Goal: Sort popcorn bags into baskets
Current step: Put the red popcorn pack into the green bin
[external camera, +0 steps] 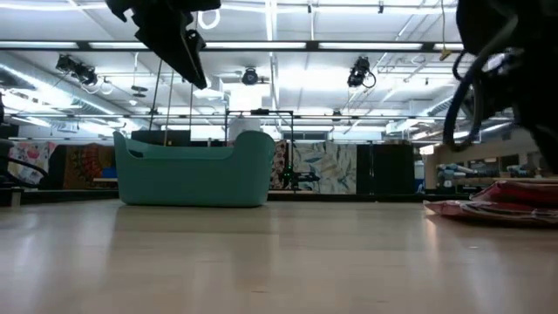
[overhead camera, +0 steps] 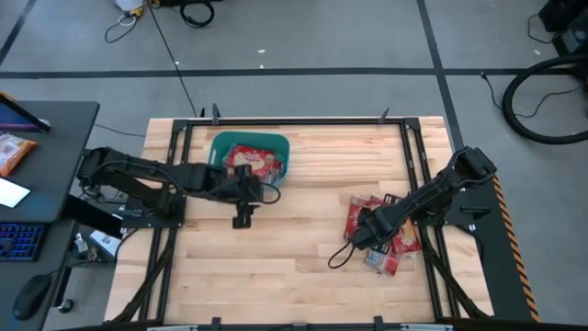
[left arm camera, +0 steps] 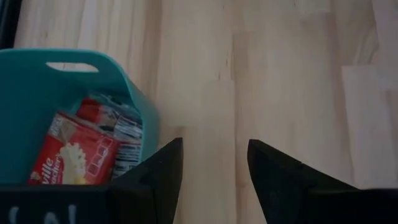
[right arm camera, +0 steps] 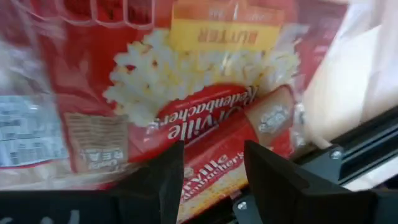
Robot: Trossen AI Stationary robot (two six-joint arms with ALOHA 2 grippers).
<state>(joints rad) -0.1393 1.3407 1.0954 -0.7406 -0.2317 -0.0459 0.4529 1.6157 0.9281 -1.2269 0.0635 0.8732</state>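
Note:
The teal basket (overhead camera: 220,142) stands at the far left part of the table, with red popcorn bags (overhead camera: 253,161) lying inside it. They also show in the left wrist view, bags (left arm camera: 71,155) inside the basket (left arm camera: 25,112). My left gripper (overhead camera: 242,219) hangs open and empty, raised above bare wood just near of the basket; its fingers (left arm camera: 214,152) hold nothing. A pile of several popcorn bags (overhead camera: 400,241) lies flat at the table's right. My right gripper (overhead camera: 361,232) is open, low over the pile's left part, its fingertips (right arm camera: 214,155) astride a red bag (right arm camera: 186,93). My right gripper points down at the top bag of the pile (right arm camera: 205,134), with an open finger on either side of its printed face. Whether the fingertips touch the bag cannot be told.
Black frame rails (overhead camera: 415,156) run along the table's left, right and far sides. A dark cable loop (overhead camera: 340,257) hangs from my right gripper. A desk at the left carries an orange packet (overhead camera: 14,152) and a keyboard. Bare wood (overhead camera: 285,267) spans the middle and near part.

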